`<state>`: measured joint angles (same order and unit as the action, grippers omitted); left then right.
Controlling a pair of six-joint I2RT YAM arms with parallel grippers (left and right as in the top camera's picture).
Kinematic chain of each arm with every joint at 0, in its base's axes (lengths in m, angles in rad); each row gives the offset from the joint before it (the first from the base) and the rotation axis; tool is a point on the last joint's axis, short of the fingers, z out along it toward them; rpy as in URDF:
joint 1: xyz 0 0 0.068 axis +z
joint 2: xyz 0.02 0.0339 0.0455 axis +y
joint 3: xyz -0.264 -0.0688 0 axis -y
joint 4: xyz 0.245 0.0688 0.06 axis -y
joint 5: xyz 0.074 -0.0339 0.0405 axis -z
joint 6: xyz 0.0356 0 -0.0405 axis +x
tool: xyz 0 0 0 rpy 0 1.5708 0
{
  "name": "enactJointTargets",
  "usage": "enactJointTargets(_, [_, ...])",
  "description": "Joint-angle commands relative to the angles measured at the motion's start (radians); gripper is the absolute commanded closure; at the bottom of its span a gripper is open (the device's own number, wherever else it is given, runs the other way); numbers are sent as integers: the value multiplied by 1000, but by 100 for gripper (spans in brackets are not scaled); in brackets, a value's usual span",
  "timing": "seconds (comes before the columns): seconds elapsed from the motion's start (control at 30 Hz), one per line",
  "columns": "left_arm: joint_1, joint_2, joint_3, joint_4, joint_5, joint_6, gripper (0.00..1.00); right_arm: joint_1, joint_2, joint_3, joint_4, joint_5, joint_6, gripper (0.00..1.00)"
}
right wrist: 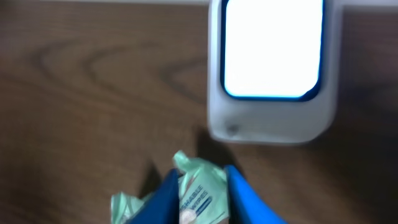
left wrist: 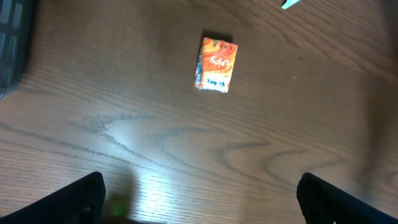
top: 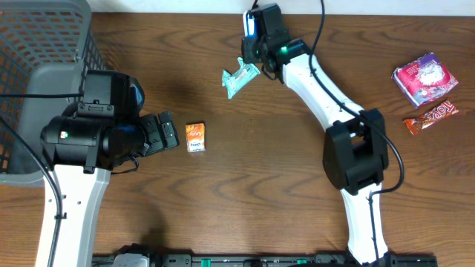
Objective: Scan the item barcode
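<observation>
A pale green wipes packet lies on the table beneath the blue fingers of my right gripper, which is not holding it. Just beyond it stands the white scanner with its window glowing. Seen from overhead, the packet lies to the left below the right gripper, near the scanner at the table's far edge. My left gripper is open and holds nothing. It hovers over bare wood a little short of a small orange box, which lies flat on the table.
A grey mesh basket fills the far left corner, partly behind the left arm. At the right edge lie a pink-and-white snack pack and a red-orange candy bar. The right arm's base stands right of centre.
</observation>
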<state>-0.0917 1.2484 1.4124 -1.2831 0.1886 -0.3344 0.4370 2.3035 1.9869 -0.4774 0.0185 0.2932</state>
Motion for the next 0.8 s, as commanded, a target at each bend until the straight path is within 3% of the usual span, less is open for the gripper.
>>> enactJointTargets(0.0, [4,0,0,-3,2,20,2,38,20,8,-29,-43,170,76])
enactJointTargets(0.03, [4,0,0,-3,2,20,2,45,28,8,-43,-43,218,69])
enactJointTargets(0.2, [4,0,0,-3,2,20,2,79,38,8,-110,-39,431,59])
enactJointTargets(0.37, [4,0,0,-3,2,20,2,109,45,8,-151,91,579,58])
enactJointTargets(0.7, [4,0,0,-3,2,20,2,98,173,8,-88,93,626,51])
enactJointTargets(0.77, [4,0,0,-3,2,20,2,91,194,8,-78,55,605,57])
